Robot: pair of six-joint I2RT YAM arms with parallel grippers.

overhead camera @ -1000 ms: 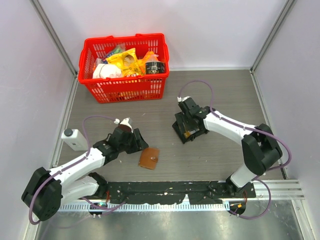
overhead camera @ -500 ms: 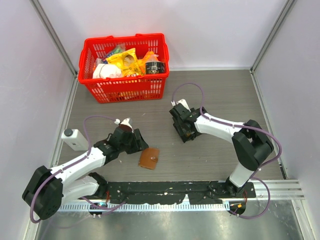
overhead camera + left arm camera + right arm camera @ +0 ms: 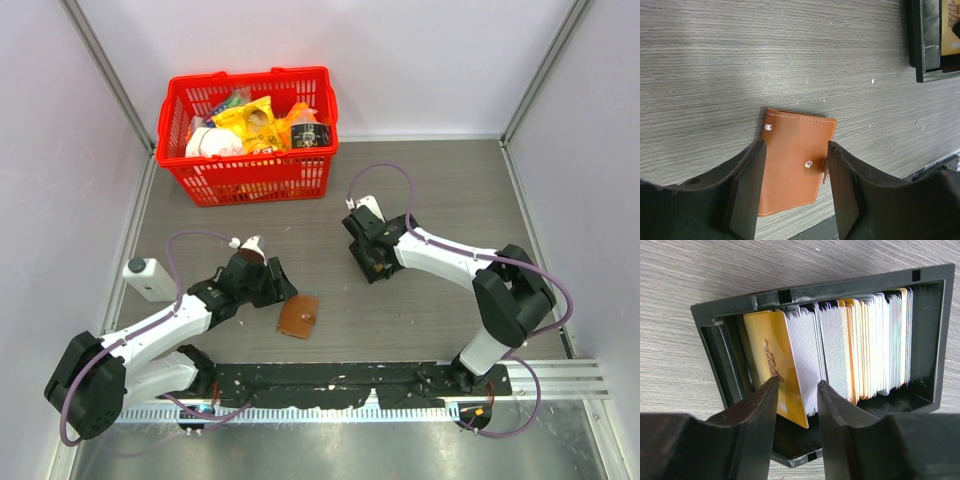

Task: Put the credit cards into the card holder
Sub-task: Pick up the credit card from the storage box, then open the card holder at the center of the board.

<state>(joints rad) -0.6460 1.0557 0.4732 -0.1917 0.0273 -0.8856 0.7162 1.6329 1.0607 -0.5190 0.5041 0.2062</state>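
Observation:
The card holder (image 3: 298,316) (image 3: 795,165), a brown leather wallet with snaps, lies closed and flat on the table. My left gripper (image 3: 278,285) (image 3: 796,150) hovers by it, open, its fingers framing the wallet without touching it. The credit cards (image 3: 840,350) stand packed on edge in a small black box (image 3: 850,285), white, grey and orange, with a yellow-orange card (image 3: 767,360) at the front. My right gripper (image 3: 372,262) (image 3: 797,385) is over the box, jaws open and straddling the yellow card and several white ones. The box also shows in the left wrist view (image 3: 927,40).
A red basket (image 3: 250,180) full of packaged goods stands at the back left. A small white device (image 3: 150,278) sits by the left wall. A black rail (image 3: 330,380) runs along the near edge, just below the card holder.
My right gripper has shifted left over the box and its jaws have narrowed round the front cards. The left arm and card holder have not moved.

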